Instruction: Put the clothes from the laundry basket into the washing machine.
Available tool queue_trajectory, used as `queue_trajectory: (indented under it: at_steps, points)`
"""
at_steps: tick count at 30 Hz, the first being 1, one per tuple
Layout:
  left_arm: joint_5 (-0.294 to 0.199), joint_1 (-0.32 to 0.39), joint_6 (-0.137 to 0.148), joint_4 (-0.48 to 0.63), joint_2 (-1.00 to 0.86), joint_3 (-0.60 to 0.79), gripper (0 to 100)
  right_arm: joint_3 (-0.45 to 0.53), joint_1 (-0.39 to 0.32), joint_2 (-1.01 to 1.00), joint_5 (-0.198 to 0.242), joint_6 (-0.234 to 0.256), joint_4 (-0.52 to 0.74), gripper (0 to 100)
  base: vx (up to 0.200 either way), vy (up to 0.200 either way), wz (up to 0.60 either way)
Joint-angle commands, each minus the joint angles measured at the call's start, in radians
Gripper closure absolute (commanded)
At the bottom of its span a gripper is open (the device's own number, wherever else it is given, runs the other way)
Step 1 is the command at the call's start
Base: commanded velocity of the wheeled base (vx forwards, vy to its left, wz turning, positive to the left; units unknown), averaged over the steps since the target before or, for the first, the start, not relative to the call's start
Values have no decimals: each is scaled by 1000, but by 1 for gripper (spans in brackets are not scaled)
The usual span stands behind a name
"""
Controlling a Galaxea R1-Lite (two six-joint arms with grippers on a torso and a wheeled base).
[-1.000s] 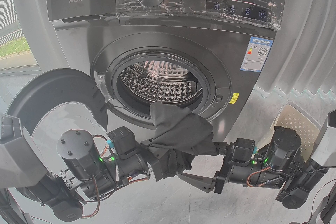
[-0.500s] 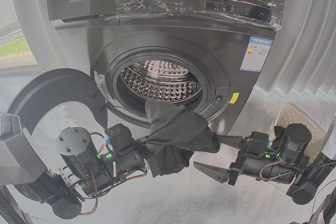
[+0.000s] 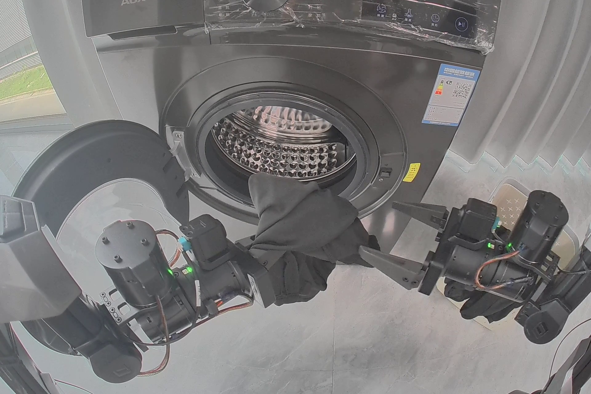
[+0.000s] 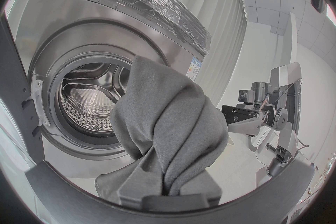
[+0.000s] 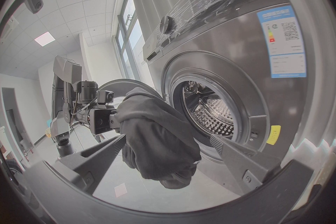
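Since a second ago the bunched dark grey cloth garment [image 3: 301, 223] has edged up towards the drum mouth. The right tool [image 3: 378, 229] has drawn back rightward, jaws spread. The grey front-loading washing machine [image 3: 295, 75] has its round door [image 3: 92, 173] swung open at the left, and a cream perforated laundry basket [image 3: 523, 204] stands at its right. The left tool [image 4: 171, 198] pinches the garment's lower end. The garment's long axis rises to the opening's lower rim.

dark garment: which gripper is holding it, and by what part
The left gripper, shut on a bunched fold of the dark garment; the right gripper is open and empty.
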Motion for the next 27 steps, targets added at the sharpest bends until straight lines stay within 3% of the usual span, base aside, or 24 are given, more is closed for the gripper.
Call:
queue_trajectory:
  at_steps: [1, 16, 27]
  points:
    - [0, 0, -1, -1, 2, -1, 100, -86, 66, 139, 4, 2, -2, 0, 0, 0, 0]
    - [0, -4, -2, -1, 1, -4, 100, -239, 210, 348, -11, 16, -5, 0, 0, 0, 0]
    - [0, -7, -5, -1, 1, -7, 100, -319, 253, 409, -72, 59, -15, 0, 0, 0, 0]
